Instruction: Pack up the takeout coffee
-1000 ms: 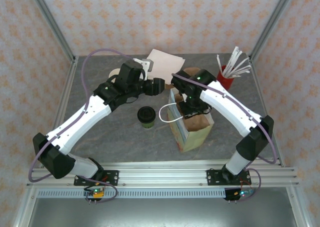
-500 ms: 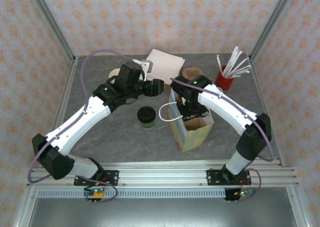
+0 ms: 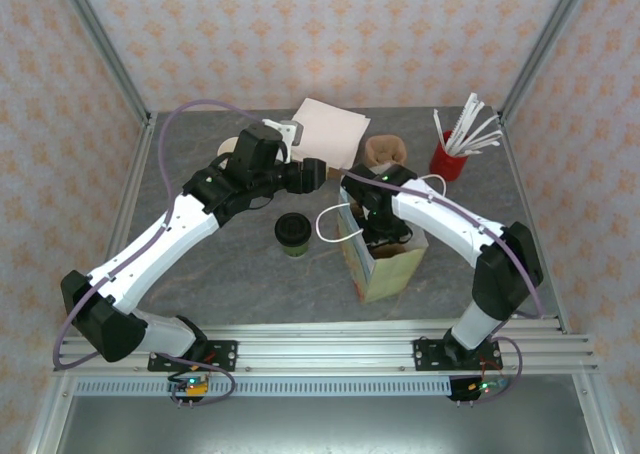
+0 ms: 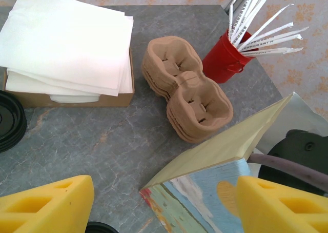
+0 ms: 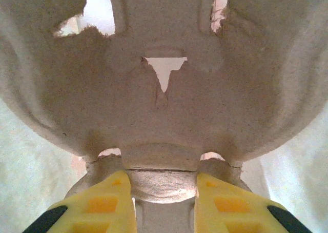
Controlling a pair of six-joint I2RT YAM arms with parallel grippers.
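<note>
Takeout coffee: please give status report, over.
Left gripper open, empty. Right gripper shut on pulp carrier inside paper bag, blocking its mouth. Takeout coffee on table, unpacked.

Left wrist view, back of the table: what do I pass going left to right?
black lids → white napkins in a cardboard box → stacked pulp cup carriers → red cup of wrapped straws

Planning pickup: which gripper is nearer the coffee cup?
Right. The left gripper hovers open high above and beyond the coffee cup; the right gripper holds a cup carrier inside the paper bag.
</note>
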